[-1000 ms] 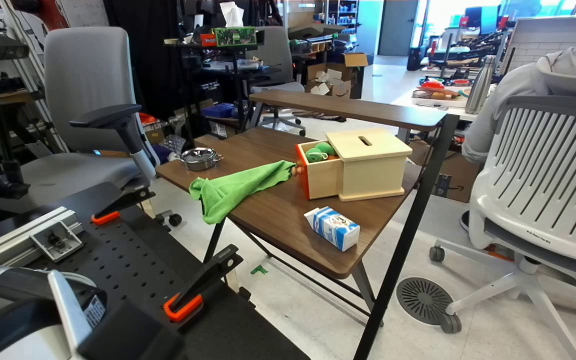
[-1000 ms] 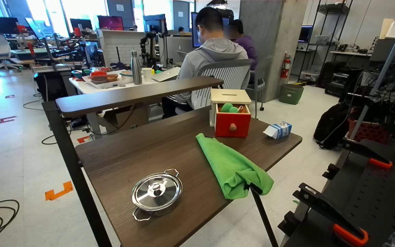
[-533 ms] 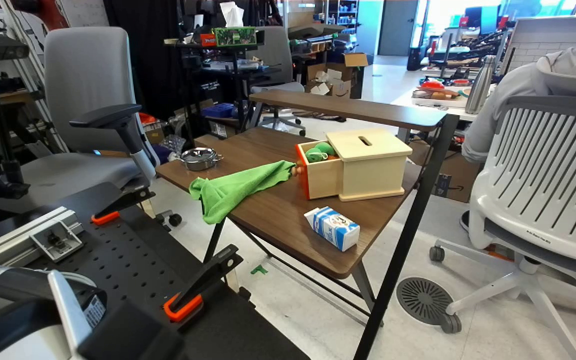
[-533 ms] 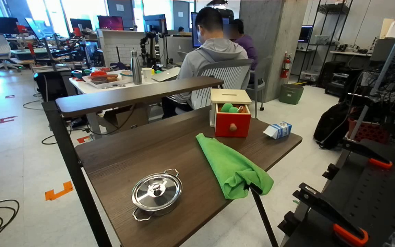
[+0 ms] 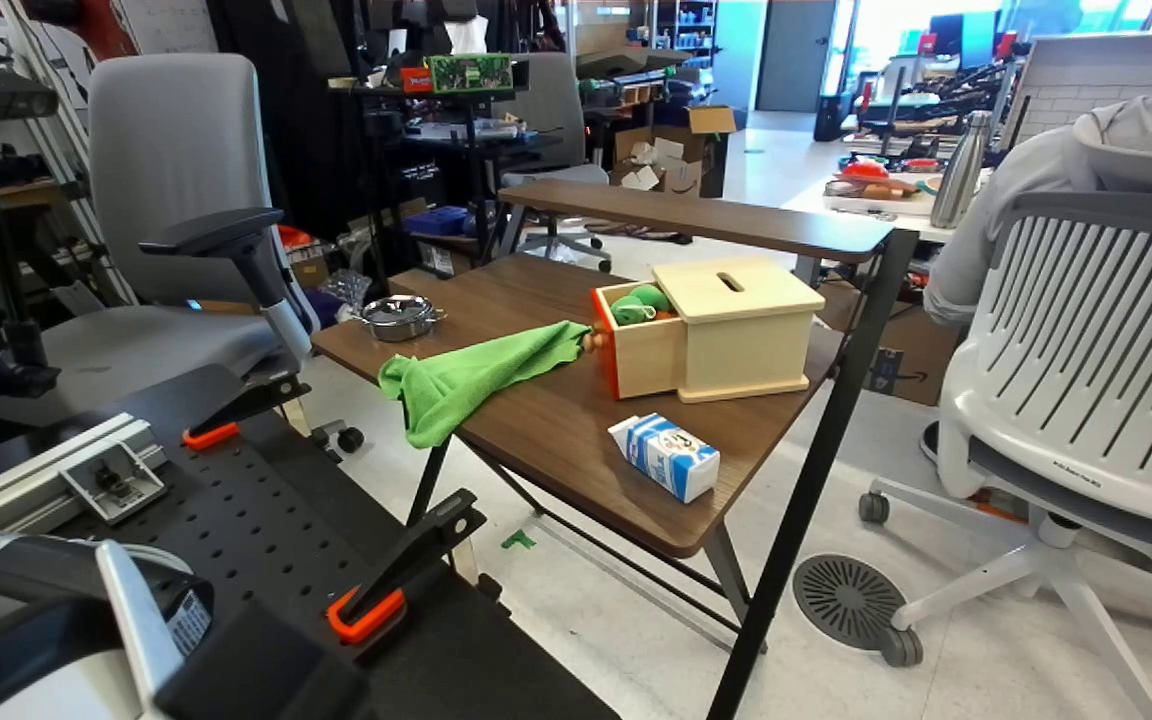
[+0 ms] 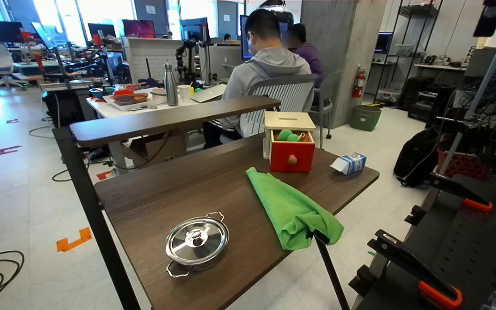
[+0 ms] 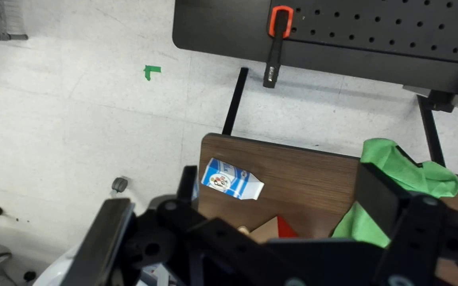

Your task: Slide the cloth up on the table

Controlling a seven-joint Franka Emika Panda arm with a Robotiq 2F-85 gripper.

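While 2 fingers gape, cloth lies well below

Cloth partly behind jaws.

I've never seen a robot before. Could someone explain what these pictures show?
The machine is a robot arm, mostly out of view. Two views come from cameras outside it; the third comes from its wrist, looking down past its gripper, a pincer-like hand. Its fingers stand wide apart, holding nothing. On the brown table are a green cloth, partly hanging over the edge, a lidded metal pot, a blue-and-white carton on its side, and a wooden box whose red-fronted drawer is open, showing round green things.
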